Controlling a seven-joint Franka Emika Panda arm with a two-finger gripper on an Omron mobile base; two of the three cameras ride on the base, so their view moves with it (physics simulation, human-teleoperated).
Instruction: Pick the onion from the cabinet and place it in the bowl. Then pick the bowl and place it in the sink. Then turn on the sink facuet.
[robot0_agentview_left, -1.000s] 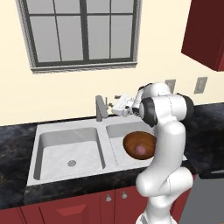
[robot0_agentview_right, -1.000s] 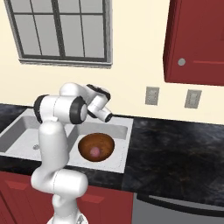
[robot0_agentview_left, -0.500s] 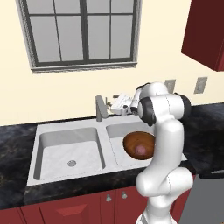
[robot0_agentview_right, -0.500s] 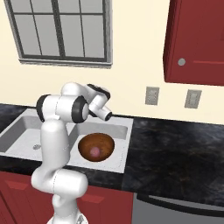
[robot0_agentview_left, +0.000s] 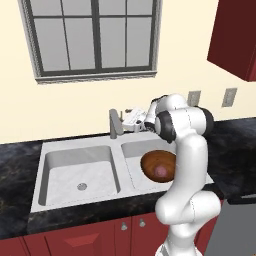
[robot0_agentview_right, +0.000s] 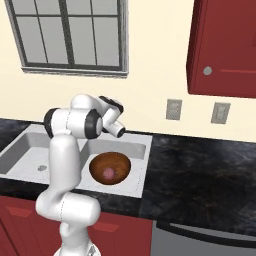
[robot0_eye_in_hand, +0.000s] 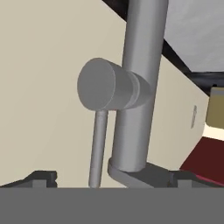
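Since a second ago, nudged a little closer to the sink facuet (robot0_agentview_left: 116, 123) at the back rim of the sink (robot0_agentview_left: 75, 172); bowl and onion unchanged in place. Gripper (robot0_agentview_left: 131, 120) held level, pointing left toward the faucet post, just beside it, jaws spread wide and closed on nothing. From the hand view, the grey faucet (robot0_eye_in_hand: 135, 87) looming close: a thick post with a stubby round cap (robot0_eye_in_hand: 105, 84) jutting from its side and a thin lever rod (robot0_eye_in_hand: 98, 148) hanging from that cap, both dark fingertips (robot0_eye_in_hand: 40, 177) standing far apart at the bottom edge, either side of the post's base. Contact with the faucet not clear from any view. Behind the wrist, white arm bent over the right basin. Glossy brown wooden bowl (robot0_agentview_right: 110, 168) sitting upright in the right basin, small reddish-pink onion (robot0_agentview_right: 108, 173) resting at its bottom. Left basin (robot0_agentview_left: 80, 172) bare but for its round drain. Dark speckled counter (robot0_agentview_right: 200, 175) around the sink, window (robot0_agentview_left: 95, 37) above it, dark red wall cabinet (robot0_agentview_right: 225, 47) shut at upper right, pale knob (robot0_agentview_right: 207, 71) on its door.
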